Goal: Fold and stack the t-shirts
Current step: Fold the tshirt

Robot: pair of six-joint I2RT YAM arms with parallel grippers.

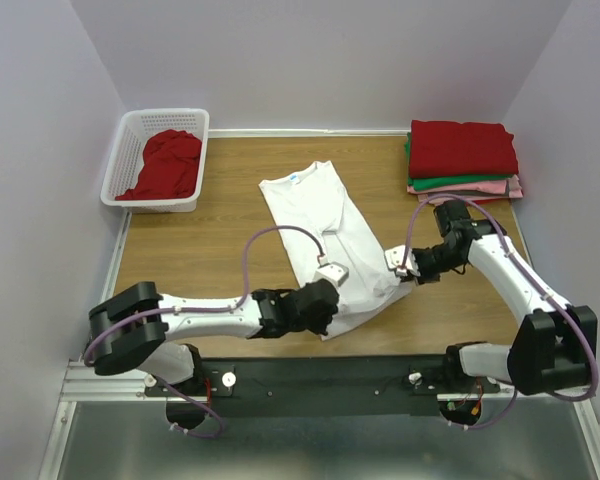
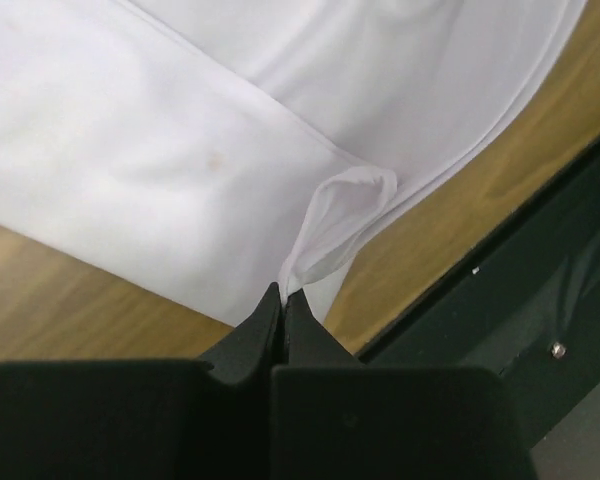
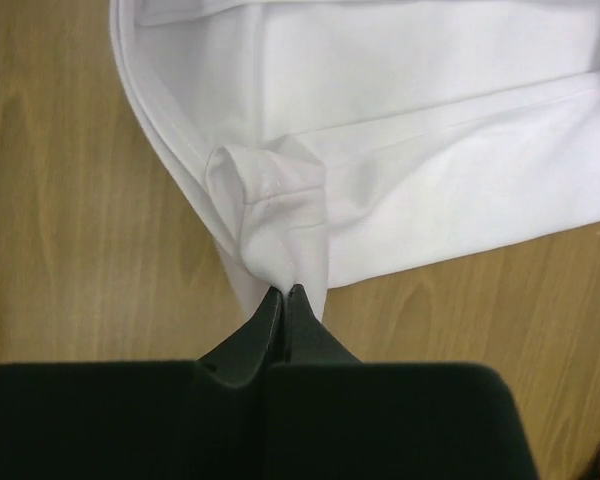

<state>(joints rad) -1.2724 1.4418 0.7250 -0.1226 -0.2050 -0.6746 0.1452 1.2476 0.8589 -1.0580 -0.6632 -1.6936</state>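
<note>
From above: flat on the wooden table point(image 1: 200, 250), a white t-shirt point(image 1: 315, 225), long axis on a diagonal. Neck with its blue label point(image 1: 298, 178) at the far end, pointing away from both grippers; hem at the near end, stretched between them. Clenched on the hem's left corner, the left gripper point(image 1: 325, 320); clenched on the hem's right corner, the right gripper point(image 1: 408, 280). Well beyond the left gripper and off to its left, a white lattice basket point(image 1: 130, 150) holding a crumpled red t-shirt point(image 1: 170, 165). Not far beyond the right gripper, a stack of folded shirts: folded red t-shirt point(image 1: 462, 148) on top, green t-shirt point(image 1: 455, 183) under it, pink t-shirt point(image 1: 495, 188) lower down.

From the left wrist: fingertips pressed together, nipping a small raised fold of the white t-shirt point(image 2: 180, 180) just ahead of the left gripper point(image 2: 283, 295). Cloth spread ahead and leftward; bare table point(image 2: 60, 290) to the left, dark edge rail point(image 2: 540, 290) to the right.

From the right wrist: right gripper point(image 3: 283, 292) closed tight on a bunched hem corner directly ahead. White t-shirt point(image 3: 430, 150) spreading ahead and rightward; bare table point(image 3: 60, 200) to the left.
</note>
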